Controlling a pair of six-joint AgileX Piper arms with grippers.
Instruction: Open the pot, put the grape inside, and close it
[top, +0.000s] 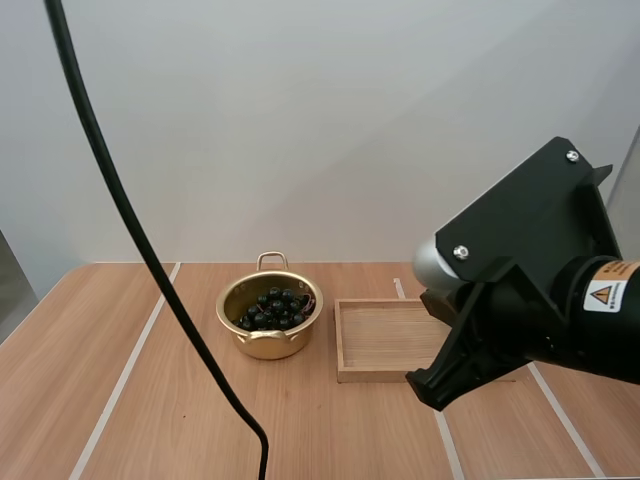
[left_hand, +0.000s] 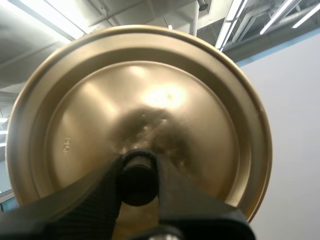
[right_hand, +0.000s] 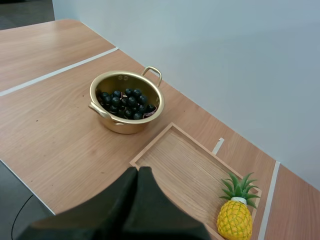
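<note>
A gold pot (top: 268, 316) stands open on the wooden table, with a bunch of dark grapes (top: 273, 309) inside it; the right wrist view shows the same pot (right_hand: 126, 106) and grapes (right_hand: 127, 102). My left gripper (left_hand: 137, 182) is shut on the black knob (left_hand: 136, 183) of the gold lid (left_hand: 140, 120), held up in the air away from the pot. My right gripper (right_hand: 138, 175) is shut on nothing, its fingers together as one dark wedge, hovering above the near edge of the wooden tray (right_hand: 192, 172). The right arm's body (top: 530, 290) covers the tray's right end.
The wooden tray (top: 385, 338) lies just right of the pot. A small toy pineapple (right_hand: 235, 215) stands in the tray's far corner from the pot. White lines run across the table.
</note>
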